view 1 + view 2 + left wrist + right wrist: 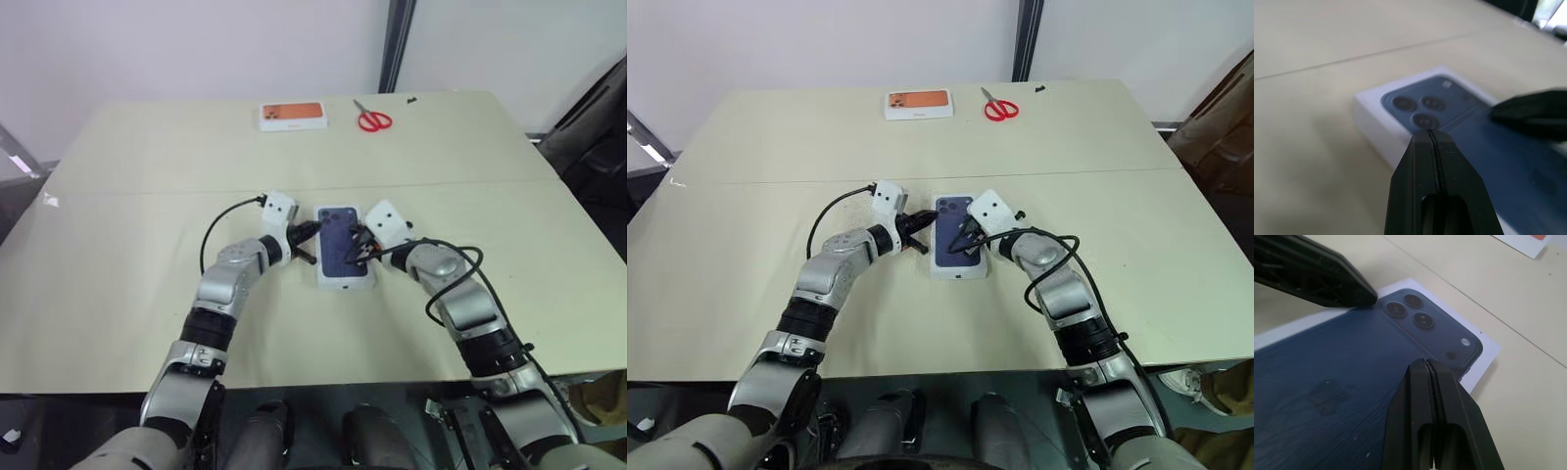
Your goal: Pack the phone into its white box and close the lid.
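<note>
Both claws, left (312,231) and right (357,245), pinched together, pressing on the lid (344,257): light, stiff, slippery cardboard, best pushed near edges.

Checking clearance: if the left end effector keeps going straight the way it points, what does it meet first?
Probably the closed white rectangular box's dark blue phone-picture lid, right ahead of the shut left end effector. Beyond it sits the right end effector, though depth is unclear.

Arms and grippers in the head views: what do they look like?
Both arms are silver-grey metal with black joint bands. Each wrist carries a white camera block. The left gripper and right gripper have slim black tapering fingers. Loose black cables loop along both forearms.
</note>
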Controlling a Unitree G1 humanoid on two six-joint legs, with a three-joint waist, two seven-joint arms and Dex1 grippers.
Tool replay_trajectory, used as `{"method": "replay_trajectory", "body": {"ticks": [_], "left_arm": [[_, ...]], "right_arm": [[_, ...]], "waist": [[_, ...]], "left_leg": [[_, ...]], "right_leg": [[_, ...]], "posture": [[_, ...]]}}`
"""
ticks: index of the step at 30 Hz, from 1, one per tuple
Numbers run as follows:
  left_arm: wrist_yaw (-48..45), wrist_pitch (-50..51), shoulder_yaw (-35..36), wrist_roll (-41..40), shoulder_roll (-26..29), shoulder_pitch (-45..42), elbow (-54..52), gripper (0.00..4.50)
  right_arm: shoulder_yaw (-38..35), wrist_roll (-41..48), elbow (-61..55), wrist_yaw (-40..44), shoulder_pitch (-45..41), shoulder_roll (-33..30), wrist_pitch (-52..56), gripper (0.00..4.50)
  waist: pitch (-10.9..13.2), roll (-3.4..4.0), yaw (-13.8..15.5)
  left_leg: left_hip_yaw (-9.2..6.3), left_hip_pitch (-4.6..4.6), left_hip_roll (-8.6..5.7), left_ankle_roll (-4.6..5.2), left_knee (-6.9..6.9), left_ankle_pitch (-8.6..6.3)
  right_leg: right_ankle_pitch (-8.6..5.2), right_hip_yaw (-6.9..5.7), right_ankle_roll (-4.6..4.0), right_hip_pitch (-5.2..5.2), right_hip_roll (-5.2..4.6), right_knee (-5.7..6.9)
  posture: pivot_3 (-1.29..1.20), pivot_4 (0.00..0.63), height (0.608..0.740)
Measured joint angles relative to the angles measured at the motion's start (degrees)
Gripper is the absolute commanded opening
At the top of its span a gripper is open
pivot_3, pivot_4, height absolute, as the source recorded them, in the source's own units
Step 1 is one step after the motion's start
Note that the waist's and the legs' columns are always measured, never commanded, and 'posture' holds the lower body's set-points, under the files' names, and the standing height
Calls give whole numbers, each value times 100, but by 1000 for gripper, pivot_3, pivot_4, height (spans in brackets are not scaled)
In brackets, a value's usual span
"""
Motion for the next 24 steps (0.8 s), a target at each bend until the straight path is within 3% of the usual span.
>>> {"method": "replay_trajectory", "body": {"ticks": [9,15,20,24], "left_arm": [[-65,-14,-41,75,27,40,-62,0],[-439,27,-36,-120,131,536,-751,0],[-1008,384,-14,-657,412,752,-1879,0],[-1247,287,-304,-436,823,1015,-1957,0]], "right_arm": [[-9,-48,-8,37,-16,-24,91,43],[-296,300,-186,257,136,-67,138,43],[-605,871,-1192,851,478,-473,421,43],[-355,895,-1467,1102,1066,-705,574,43]], "waist": [[-9,-7,4],[-7,-7,11],[-5,-7,7],[-7,-5,4]], "left_leg": [[0,0,0,0,1,0],[0,-5,0,-1,0,0],[-2,-3,1,3,-2,-2],[-1,2,1,16,-6,-10]], "right_leg": [[0,1,0,1,-1,0],[0,2,0,-4,-2,-2],[0,2,0,-1,-2,-3],[0,4,0,2,-2,-6]], "posture": [[0,150,734],[0,150,734],[0,150,734],[0,150,734]]}}
